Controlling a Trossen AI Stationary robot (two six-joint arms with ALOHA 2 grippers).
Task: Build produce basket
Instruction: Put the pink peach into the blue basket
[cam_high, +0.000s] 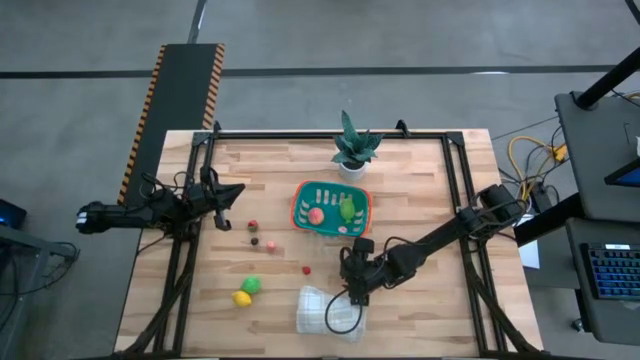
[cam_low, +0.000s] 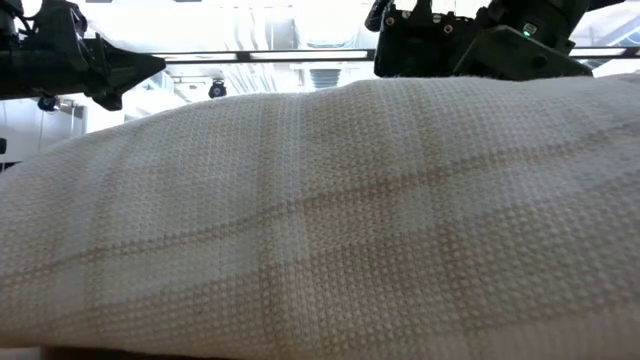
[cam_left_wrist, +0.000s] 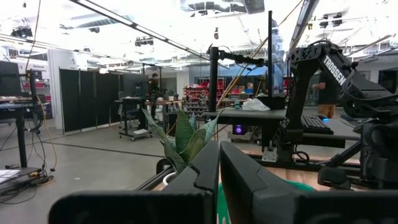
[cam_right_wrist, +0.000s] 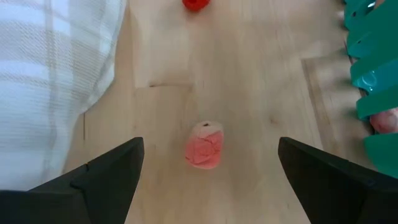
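The right pincer (cam_right_wrist: 208, 165) hangs with fingers apart over a pink piece (cam_right_wrist: 204, 144) on the tabletop (cam_high: 420, 310), between the white cloth (cam_high: 330, 310) and teal basket (cam_high: 331, 208). The left pincer (cam_high: 235, 196), fingers together, waits far left.

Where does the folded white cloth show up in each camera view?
High view: the cloth lies at bottom centre, below the basket.
Low view: the cloth fills nearly the whole picture, right in front of the lens.
Left wrist view: not in it.
Right wrist view: the cloth takes up the left side.
Shared landmark: the teal basket, in the high and right wrist views.
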